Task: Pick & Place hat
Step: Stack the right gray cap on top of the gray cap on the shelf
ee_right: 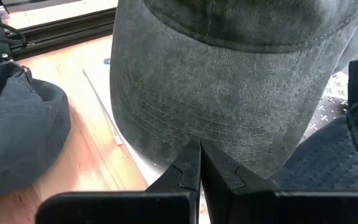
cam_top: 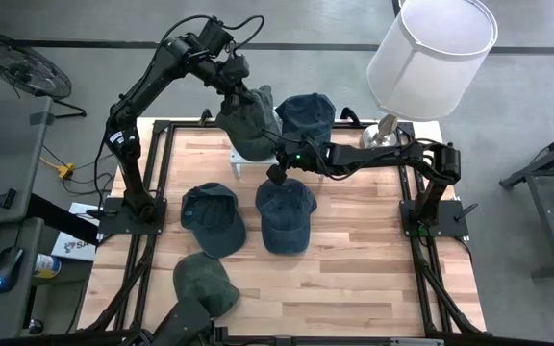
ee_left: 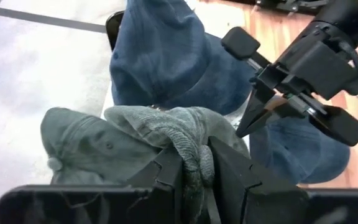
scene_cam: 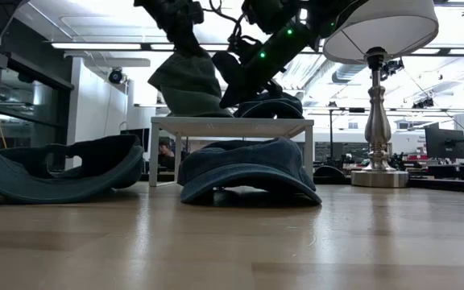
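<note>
- The grey-green hat (cam_top: 245,120) is hanging from the left gripper (cam_top: 234,85) at the far side of the table, its lower edge resting on or just above the small white stand (scene_cam: 230,126).
- The left gripper is pinching a fold of the hat's cloth; in the left wrist view its fingers (ee_left: 185,171) are clenching the bunched fabric between them.
- The hat is hanging straight down below that gripper, so its long axis is running top to bottom, with the crown uppermost and the brim towards the stand.
- A dark blue hat (cam_top: 305,113) is already sitting on the stand just to the right of the held one, the two touching or nearly so.
- The right gripper (cam_top: 279,172) is reaching in from the right side, with its fingers pressed shut and holding nothing; in the right wrist view its tips (ee_right: 199,163) are pointing at the near face of the grey-green hat, very close or touching.
- The left arm is the farther one, and it is carrying the hat; the right arm is only standing beside it, on the near right.
- Judging from this, the coming move is depending on lowering and letting go directly above the free left part of the stand.
- Three more hats are lying on the wooden table (cam_top: 373,279): a blue one (cam_top: 286,213) near the middle, a dark one (cam_top: 213,217) to its left, and a green one (cam_top: 205,282) at the near edge.
- A lamp (cam_top: 429,48) is standing at the far right corner.
</note>
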Available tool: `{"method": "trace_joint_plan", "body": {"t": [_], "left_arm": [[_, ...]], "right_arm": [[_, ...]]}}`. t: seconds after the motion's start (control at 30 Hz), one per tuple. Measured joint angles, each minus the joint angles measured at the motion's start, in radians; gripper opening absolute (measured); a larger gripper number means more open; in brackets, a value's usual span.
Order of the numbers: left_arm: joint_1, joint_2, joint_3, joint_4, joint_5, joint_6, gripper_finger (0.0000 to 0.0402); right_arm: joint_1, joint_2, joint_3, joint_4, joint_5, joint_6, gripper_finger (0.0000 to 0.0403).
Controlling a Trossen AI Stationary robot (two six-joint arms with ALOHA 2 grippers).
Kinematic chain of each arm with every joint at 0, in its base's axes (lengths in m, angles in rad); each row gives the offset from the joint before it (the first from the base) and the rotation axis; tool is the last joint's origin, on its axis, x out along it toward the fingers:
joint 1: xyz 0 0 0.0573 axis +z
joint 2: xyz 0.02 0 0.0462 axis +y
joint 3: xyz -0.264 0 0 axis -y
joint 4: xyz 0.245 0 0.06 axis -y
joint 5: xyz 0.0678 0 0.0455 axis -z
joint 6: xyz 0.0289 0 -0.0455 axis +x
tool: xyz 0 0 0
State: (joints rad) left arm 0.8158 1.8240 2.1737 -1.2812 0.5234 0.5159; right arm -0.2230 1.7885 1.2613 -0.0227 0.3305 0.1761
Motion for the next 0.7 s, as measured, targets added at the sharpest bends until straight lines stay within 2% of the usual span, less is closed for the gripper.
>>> {"method": "trace_joint_plan", "body": {"t": [0.2,0.37,0.5,0.7], "left_arm": [[0.000,0.000,0.000,-0.001,0.005,0.000,0.0136],[0.000,0.000,0.000,0.000,-0.029,0.002,0.0189],[0.000,-0.003,0.000,0.001,-0.066,0.001,0.0205],[0.000,-0.003,0.000,0.003,-0.096,-0.001,0.0208]], "right_arm": [[0.000,0.000,0.000,-0.003,0.000,0.003,0.0000],[0.000,0.000,0.000,-0.003,0.000,0.003,0.0000],[0.000,0.000,0.000,-0.003,-0.001,0.003,0.0000],[0.000,0.000,0.000,-0.003,-0.001,0.003,0.0000]]}}
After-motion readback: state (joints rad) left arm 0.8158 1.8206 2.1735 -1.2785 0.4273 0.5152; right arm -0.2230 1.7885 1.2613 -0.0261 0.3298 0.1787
